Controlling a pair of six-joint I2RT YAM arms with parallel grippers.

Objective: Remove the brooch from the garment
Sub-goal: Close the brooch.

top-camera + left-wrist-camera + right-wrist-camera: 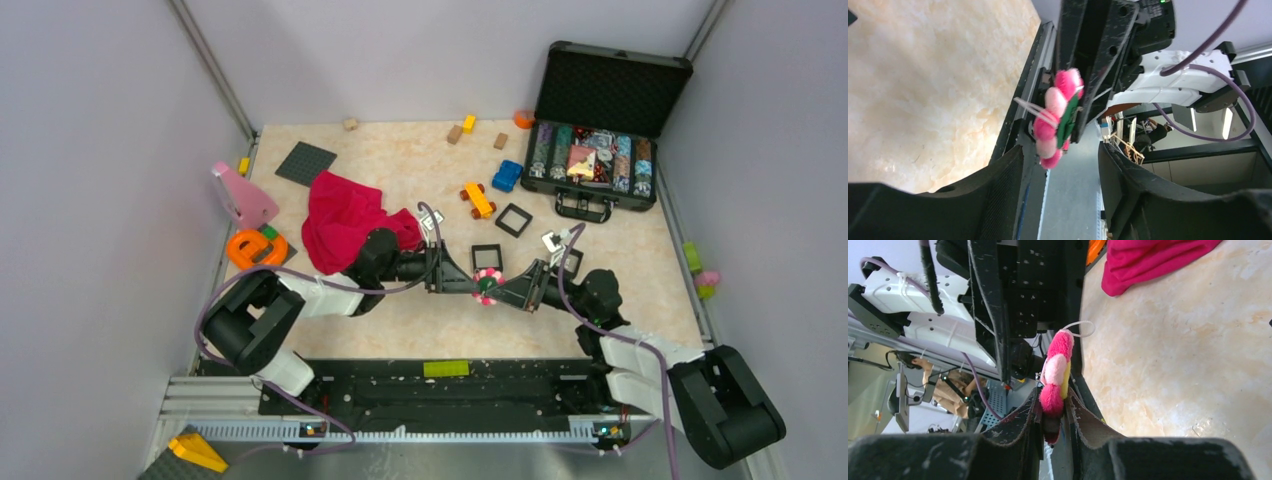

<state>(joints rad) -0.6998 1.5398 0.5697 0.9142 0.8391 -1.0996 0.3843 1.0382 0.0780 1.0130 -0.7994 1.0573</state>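
Right hand (1053,401) pinches the brooch (486,286); left hand (1060,150), spread wide, faces it from the left; garment (345,222) lies apart.

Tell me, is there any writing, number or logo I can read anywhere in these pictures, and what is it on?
No text can be read in any view.
Yellow-green label: too small to read.
White tag: dark marks, blurred, unreadable.
Chips in the black case: patterns only, too small to read.
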